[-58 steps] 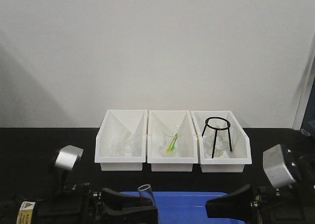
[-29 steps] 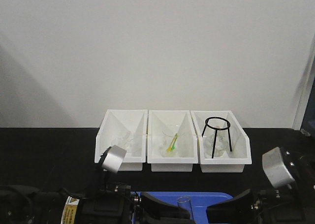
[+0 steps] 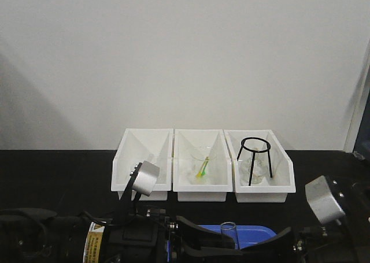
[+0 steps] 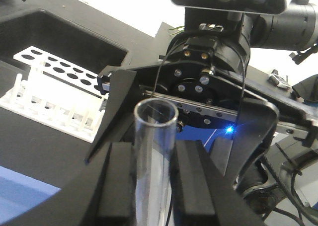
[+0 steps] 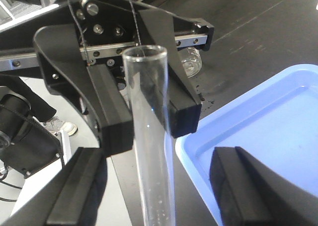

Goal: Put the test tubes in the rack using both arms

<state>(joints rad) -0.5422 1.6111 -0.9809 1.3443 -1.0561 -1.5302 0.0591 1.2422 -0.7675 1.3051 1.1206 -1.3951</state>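
A clear glass test tube (image 4: 155, 136) stands upright in my left gripper (image 4: 151, 186), whose two black pads are shut on it. In the right wrist view the same tube (image 5: 149, 136) sits between the wide-apart fingers (image 5: 82, 186) of my open right gripper (image 5: 159, 193), touching neither. The two grippers face each other over the near edge of the blue tray (image 5: 278, 136). From the front only the tube's rim (image 3: 229, 225) shows above the arms. The white rack (image 4: 54, 89) lies beyond, left of the left gripper, and its holes look empty.
Three white open-fronted bins (image 3: 202, 188) stand in a row at the back; the right one holds a black wire tripod ring (image 3: 255, 159). A small glass vessel (image 5: 191, 62) rests on the black table behind the left gripper. The blue tray (image 3: 257, 233) is at the front centre.
The left arm has swung to the right carrying the tube, bringing it between the right gripper's fingers. The right arm has barely moved.
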